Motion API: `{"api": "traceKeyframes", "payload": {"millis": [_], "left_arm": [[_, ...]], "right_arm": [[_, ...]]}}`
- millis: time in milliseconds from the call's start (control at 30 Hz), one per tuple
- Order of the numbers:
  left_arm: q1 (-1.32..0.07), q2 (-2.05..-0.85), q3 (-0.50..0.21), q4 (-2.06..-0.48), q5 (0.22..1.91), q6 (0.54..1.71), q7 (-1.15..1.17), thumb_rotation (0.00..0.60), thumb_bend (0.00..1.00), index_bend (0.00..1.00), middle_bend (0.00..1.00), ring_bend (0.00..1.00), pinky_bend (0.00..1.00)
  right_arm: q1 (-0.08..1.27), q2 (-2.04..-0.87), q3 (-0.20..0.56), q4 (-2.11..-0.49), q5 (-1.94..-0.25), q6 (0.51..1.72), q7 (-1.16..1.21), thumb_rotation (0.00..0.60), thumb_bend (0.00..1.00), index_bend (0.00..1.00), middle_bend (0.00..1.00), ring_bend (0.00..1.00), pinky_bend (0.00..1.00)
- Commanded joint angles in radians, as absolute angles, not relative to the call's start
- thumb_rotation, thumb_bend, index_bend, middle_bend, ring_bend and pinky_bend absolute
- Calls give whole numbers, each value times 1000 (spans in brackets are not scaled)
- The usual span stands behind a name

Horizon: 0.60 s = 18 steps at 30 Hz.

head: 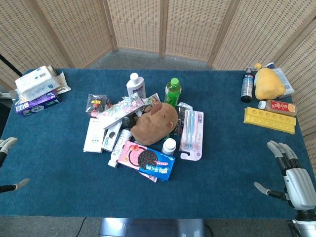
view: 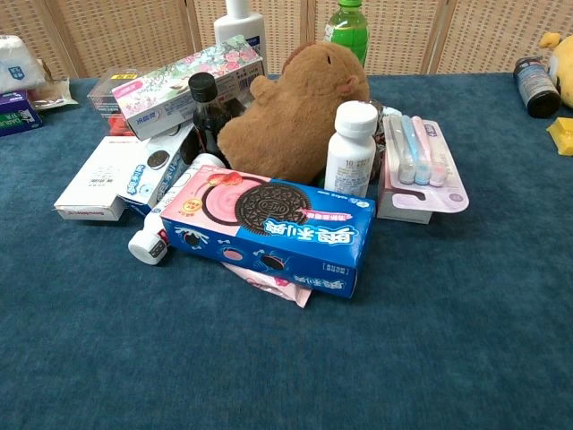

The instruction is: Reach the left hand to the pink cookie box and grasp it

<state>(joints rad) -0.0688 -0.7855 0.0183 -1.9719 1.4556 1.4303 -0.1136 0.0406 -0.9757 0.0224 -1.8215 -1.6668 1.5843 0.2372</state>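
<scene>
The left hand (head: 7,146) sits at the table's left edge, fingers apart and empty, as is the right hand (head: 291,175) opposite. The pink cookie box (head: 146,160) lies well to its right at the pile's near edge, long axis slanting right and nearer, closer to the left hand. Its lettering looks Chinese, unreadable here.

Your left hand (head: 7,146) sits open at the counter (head: 59,187) edge, well left of the pink cookie box (head: 146,159).
</scene>
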Motion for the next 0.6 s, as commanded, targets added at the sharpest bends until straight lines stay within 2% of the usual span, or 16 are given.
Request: {"api": "traceKeyframes", "payload": {"millis": [33, 333, 600], "left_arm": [[-72, -786, 22, -1965, 1463, 1418, -116, 600, 0, 4, 0, 0, 0], [-146, -801, 37, -1940, 1572, 1301, -140, 600, 0, 3, 0, 0, 0], [-344, -866, -43, -1982, 1584, 1089, 36, 600, 0, 0, 0, 0, 0]], "right_arm": [[41, -976, 21, -1821, -1665, 1582, 238, 600, 0, 0, 0, 0, 0], [42, -976, 24, -1824, -1665, 1584, 236, 600, 0, 0, 0, 0, 0], [39, -970, 26, -1828, -1667, 1595, 242, 600, 0, 0, 0, 0, 0]]}}
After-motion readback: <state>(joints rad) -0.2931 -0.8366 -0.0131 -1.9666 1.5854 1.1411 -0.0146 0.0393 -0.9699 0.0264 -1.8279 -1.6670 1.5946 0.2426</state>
